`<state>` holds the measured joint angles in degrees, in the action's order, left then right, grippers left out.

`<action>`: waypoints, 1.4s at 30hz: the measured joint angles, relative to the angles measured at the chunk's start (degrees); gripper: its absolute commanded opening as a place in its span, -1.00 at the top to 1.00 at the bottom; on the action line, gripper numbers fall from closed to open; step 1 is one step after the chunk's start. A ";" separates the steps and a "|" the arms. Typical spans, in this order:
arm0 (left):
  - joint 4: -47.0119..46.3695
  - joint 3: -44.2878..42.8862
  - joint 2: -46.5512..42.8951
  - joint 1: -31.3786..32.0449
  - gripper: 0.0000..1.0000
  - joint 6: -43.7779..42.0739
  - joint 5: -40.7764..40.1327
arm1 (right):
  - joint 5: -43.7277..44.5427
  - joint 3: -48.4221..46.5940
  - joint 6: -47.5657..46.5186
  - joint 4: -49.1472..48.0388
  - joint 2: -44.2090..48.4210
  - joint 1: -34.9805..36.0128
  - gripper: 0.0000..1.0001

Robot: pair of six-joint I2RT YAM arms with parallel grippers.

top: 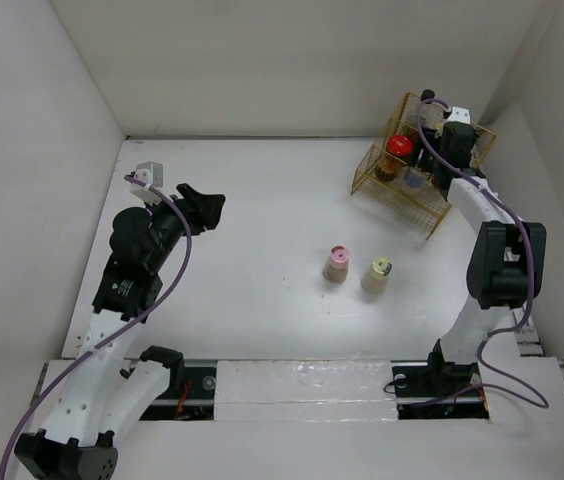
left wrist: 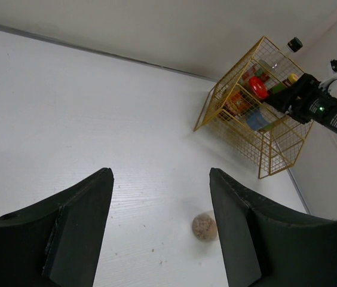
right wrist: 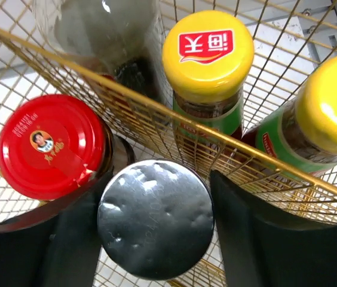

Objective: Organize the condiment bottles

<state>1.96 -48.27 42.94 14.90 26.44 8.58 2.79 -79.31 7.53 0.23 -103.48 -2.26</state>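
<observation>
Left tool [left wrist: 159,177]: open and empty, its two dark fingers spread above the left side of the white tabletop [top: 262,200].
Right tool [right wrist: 155,197]: down inside the yellow wire basket [top: 402,205] at the far right. Its fingers flank the silver-capped jar [right wrist: 155,227]; whether they pinch it, I cannot tell.
Inside the basket: the red-capped jar [right wrist: 50,145] stands just beside the silver-capped jar. Behind them are the first yellow-capped green-labelled bottle [right wrist: 207,54], the second yellow-capped bottle [right wrist: 330,101] and the clear glass bottle [right wrist: 97,36].
Loose on the tabletop: the pink-capped small bottle [top: 337,264] and the cream-capped small bottle [top: 377,274] stand upright near each other at mid-tabletop, apart from the basket.
</observation>
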 measured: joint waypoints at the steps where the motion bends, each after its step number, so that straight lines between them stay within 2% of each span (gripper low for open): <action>1: 0.00 0.00 0.00 0.00 -0.23 0.02 -0.02 | 0.00 0.11 0.33 -0.59 -0.07 -0.09 -0.51; 4: 0.00 0.00 0.00 0.00 -0.23 0.00 -0.02 | 0.26 0.11 0.57 -1.79 0.09 -0.09 -0.71; 6: 0.00 0.00 0.00 0.00 -0.23 0.02 0.00 | 0.59 0.42 0.96 -1.86 0.72 -0.02 -0.78; 13: 0.00 0.00 -0.04 0.00 -0.23 0.02 -0.02 | 3.85 3.45 1.60 -2.95 8.96 1.25 -0.78; 15: -0.02 0.00 -0.04 0.00 -0.23 0.00 -0.02 | 6.16 6.05 1.73 -4.07 13.38 2.93 -0.68; 16: 0.00 0.00 -0.04 0.00 -0.23 0.02 -0.02 | 7.06 7.61 1.84 -5.18 15.58 3.93 -0.56; 17: 0.00 0.00 -0.04 0.00 -0.23 0.02 -0.02 | 8.13 10.47 2.29 -6.73 18.71 5.62 -0.05; 18: 0.00 0.02 -0.04 0.00 -0.23 0.00 -0.02 | 8.85 12.46 2.34 -7.50 20.87 6.95 0.36; 19: 0.00 0.02 -0.04 0.00 -0.23 0.00 -0.02 | 9.81 15.47 3.39 -9.31 23.65 8.81 0.63; 20: 0.00 0.02 -0.04 0.00 -0.23 0.00 0.02 | 10.34 18.53 4.35 -10.56 26.21 10.86 0.78; 22: 0.00 0.02 -0.07 0.00 -0.23 0.02 0.24 | 11.72 23.69 6.12 -12.13 29.97 15.74 0.84; 24: 0.00 0.02 -0.17 0.00 -0.23 0.00 0.28 | 13.22 28.30 7.21 -13.18 32.22 20.65 0.71; 25: 0.00 0.04 -0.35 0.00 -0.23 0.00 0.28 | 13.84 30.25 7.61 -12.90 33.03 22.93 0.40; 27: -0.02 0.04 -0.81 0.00 -0.23 0.02 0.22 | 15.47 34.53 8.20 -11.21 35.17 27.50 0.02; 28: 0.00 0.04 -1.11 0.00 -0.23 0.00 0.22 | 16.15 36.68 8.59 -9.66 36.74 29.46 -0.31; 30: -0.02 0.04 -1.66 0.00 -0.23 0.02 0.22 | 17.59 40.17 9.29 -6.03 40.41 32.46 -0.55; 32: -0.04 0.04 -2.01 0.00 -0.23 0.02 0.24 | 19.34 42.69 10.62 -1.60 44.78 34.34 -0.70; 36: -0.04 0.04 -2.10 0.00 -0.25 0.02 0.42 | 21.86 44.28 14.34 5.81 51.41 36.13 -0.70; 42: -0.04 0.07 -2.64 0.00 -0.25 0.02 0.52 | 23.76 44.33 20.76 14.60 49.96 37.73 -0.64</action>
<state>1.91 -48.21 40.29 14.90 26.46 9.10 26.55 -34.98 28.29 14.83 -53.52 35.46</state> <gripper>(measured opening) 0.622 0.823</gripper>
